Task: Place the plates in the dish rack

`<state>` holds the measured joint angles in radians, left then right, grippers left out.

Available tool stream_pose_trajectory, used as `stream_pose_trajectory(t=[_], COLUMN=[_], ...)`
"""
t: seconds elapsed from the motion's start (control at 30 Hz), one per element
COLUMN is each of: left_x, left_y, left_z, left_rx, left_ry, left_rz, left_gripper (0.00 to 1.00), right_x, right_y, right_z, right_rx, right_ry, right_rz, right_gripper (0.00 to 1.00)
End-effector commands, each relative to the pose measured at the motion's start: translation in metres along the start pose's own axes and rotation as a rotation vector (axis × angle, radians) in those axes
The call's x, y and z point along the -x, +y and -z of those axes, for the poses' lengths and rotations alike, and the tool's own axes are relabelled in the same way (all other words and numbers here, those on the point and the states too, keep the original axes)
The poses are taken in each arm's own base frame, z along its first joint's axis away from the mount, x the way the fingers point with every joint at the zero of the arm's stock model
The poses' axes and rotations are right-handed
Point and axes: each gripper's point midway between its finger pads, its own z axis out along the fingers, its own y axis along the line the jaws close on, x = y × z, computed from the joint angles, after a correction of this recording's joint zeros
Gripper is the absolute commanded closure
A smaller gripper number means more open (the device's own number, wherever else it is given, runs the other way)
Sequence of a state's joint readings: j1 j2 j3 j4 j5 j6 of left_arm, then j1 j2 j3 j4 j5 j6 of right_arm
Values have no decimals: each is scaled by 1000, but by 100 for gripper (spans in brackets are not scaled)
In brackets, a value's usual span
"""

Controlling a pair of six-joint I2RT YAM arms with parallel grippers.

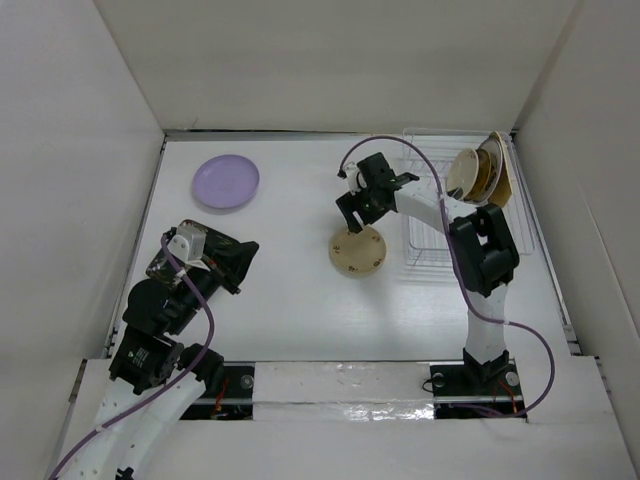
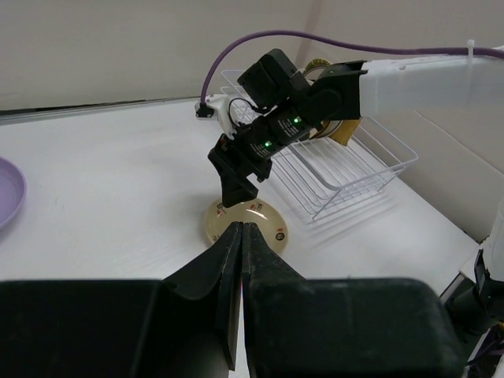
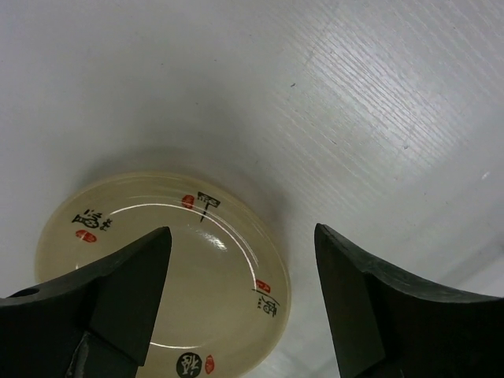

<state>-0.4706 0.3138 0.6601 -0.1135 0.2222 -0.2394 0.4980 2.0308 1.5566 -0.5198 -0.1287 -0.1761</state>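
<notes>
The right end effector (image 3: 240, 236) is spread wide and holds nothing. It hangs just above the patterned plate (image 1: 358, 252), a cream round dish with red and black marks that lies flat on the bench (image 1: 290, 300) near the middle. In the right wrist view one finger (image 3: 134, 283) lies over the plate's bowl, while the other is past the rim at 3 o'clock, over bare bench. Whether either tip touches the plate cannot be told.

The left end effector (image 2: 241, 230) is at 8 o'clock, with its fingers pressed together on nothing. A lavender plate (image 1: 226, 182) lies flat at 10 o'clock. The dish rack (image 1: 425, 250) stands at 2 o'clock, with several plates (image 1: 478, 175) on edge at its far end.
</notes>
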Motion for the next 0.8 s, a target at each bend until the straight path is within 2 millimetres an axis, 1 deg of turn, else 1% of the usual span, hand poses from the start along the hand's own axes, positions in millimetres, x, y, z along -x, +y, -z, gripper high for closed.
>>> stream_pose_trajectory(t=[0.0, 0.07, 0.17, 0.2, 0.23, 0.27, 0.3, 0.4, 0.43, 0.47, 0.5, 0.53, 0.57, 0.6, 0.63, 0.67, 0.77], left_x=[11, 12, 12, 12, 13, 13, 13, 12, 12, 12, 12, 11, 10, 10, 11, 10, 10], left_y=[-1, 0, -1, -1, -2, -2, -2, -1, -1, 0, 0, 0, 1, 1, 1, 2, 1], left_z=[-3, -2, -2, -2, -2, -2, -1, -2, -2, -3, -3, -4, -4, -4, -4, -4, -4], left_rx=[-2, 2, 2, -1, -3, -3, -3, 0, -1, 2, 3, 5, 7, 7, 10, 11, 8], left_ry=[-36, -42, -45, -44, -44, -45, -45, -46, -43, -42, -39, -35, -33, -34, -35, -34, -34], left_rz=[-19, -20, -22, -21, -21, -21, -22, -21, -22, -20, -21, -19, -18, -18, -18, -18, -18], left_gripper=[100, 100, 100, 100, 100, 100, 100, 100, 100, 100, 100, 100, 100, 100, 100, 100, 100], right_x=[-23, -32, -36, -40, -42, -42, -45, -46, -48, -45, -43, -41, -30, -20, -10, 15, 58], right_y=[0, 0, 13, 19, 27, 34, 41, 65, 71, 72, 82, 85, 86, 94, 95, 94, 81], right_z=[-17, -26, -32, -33, -34, -35, -36, -37, -38, -39, -39, -38, -34, -30, -23, -8, 19], right_rx=[22, 25, 98, 131, 152, 177, 216, 307, 322, 331, 369, 385, 390, 405, 403, 394, 299], right_ry=[74, 97, 95, 100, 101, 99, 103, 88, 90, 70, 62, 55, 16, -16, -51, -141, -284], right_rz=[-16, -27, -35, -36, -27, -19, -22, -12, -10, -8, -4, -11, -7, 9, 1, 13, -26], right_gripper=[21, 22, 27, 29, 36, 41, 53, 76, 93, 100, 100, 100, 100, 100, 100, 100, 100])
